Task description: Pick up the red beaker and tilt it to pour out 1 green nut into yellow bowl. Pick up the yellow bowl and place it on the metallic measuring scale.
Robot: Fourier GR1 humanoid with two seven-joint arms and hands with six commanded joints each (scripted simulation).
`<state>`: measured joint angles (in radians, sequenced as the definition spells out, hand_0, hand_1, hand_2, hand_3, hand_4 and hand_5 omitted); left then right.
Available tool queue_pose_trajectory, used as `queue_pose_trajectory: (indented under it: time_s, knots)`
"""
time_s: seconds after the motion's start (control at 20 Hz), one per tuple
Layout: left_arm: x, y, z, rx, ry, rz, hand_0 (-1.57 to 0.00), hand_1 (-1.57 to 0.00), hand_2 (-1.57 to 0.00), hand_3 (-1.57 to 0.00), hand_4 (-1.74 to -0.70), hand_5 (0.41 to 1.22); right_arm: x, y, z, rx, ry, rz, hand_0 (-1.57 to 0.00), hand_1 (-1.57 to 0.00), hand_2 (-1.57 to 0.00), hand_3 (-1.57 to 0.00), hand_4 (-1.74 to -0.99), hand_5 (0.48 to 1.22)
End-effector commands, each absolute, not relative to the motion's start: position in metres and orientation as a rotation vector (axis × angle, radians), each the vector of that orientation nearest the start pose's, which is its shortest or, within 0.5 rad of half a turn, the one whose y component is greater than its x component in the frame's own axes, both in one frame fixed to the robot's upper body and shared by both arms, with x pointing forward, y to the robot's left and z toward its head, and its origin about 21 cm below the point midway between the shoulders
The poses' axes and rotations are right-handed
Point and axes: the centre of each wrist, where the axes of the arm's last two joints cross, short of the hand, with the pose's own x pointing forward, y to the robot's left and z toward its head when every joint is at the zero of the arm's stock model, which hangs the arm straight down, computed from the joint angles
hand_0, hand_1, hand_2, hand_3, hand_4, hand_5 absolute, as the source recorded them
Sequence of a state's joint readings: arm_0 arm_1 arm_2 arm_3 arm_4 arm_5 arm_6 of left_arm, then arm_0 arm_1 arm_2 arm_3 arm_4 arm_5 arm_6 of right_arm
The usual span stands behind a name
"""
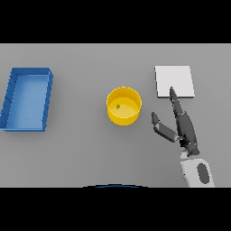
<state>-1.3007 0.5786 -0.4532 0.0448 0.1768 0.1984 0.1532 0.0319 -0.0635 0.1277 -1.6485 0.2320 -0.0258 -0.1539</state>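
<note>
A small green nut (117,106) is lying inside the yellow bowl (134,109), so the pouring part of the task is looking finished. No red beaker is showing anywhere in the view. What is remaining, as I judge it, is lifting the bowl and setting it on the scale (180,76).

The bowl is sitting on the grey desk (81,153) near the middle, well apart from the scale, which is lying further back and to the right. The right hand (182,126) is hovering between the two, just right of the bowl and not touching it. Its fingers (173,97) are reaching out straight and together, their tips overlapping the near edge of the scale, while the thumb (155,121) is spreading out toward the bowl. It is holding nothing. The left hand is not showing.

The bowl is round with a smooth, glossy-looking wall and a thin rim, probably rigid plastic. The scale is a flat, pale square plate with a dull sheen. At the far left a blue tray (45,108) is resting, rectangular with raised sloping walls.
</note>
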Motion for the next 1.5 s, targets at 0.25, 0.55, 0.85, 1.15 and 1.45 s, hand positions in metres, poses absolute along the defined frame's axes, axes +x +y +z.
queue_pose_trajectory:
  time_s: [0.25,0.55,0.85,1.15,1.45]
  knots:
    - [0.451,0.358,0.115,0.794,-1.074,-0.093,-1.57,-1.57,-1.57,-1.4,-1.74,1.221,0.242,-0.218,0.008,-0.145,-1.76,0.314,0.0,0.0,0.0,0.0,-1.201,0.696]
    - [0.437,0.36,0.076,0.736,-0.983,-0.086,-1.57,-1.57,-1.57,-1.37,-1.74,1.008,0.24,-0.216,0.008,-0.131,-1.763,0.308,0.0,0.0,0.0,0.0,-1.169,0.68]
    - [0.428,0.363,0.07,0.591,-1.038,-0.345,-1.25,-1.1,-1.05,-0.88,-1.03,0.714,0.238,-0.218,0.007,-0.146,-1.765,0.314,0.0,0.0,0.0,0.0,-1.161,0.669]
    - [0.382,0.355,0.087,0.582,-0.998,-0.476,-0.33,-0.29,-0.27,-0.23,-0.75,0.647,0.237,-0.221,0.006,-0.132,-1.77,0.32,0.0,0.0,0.0,0.0,-1.148,0.688]
    - [0.368,0.34,0.098,0.646,-1.005,-0.453,-0.09,-0.07,-0.07,-0.06,-0.7,0.653,0.241,-0.213,0.012,-0.16,-1.753,0.328,0.0,0.0,0.0,0.0,-1.178,0.679]
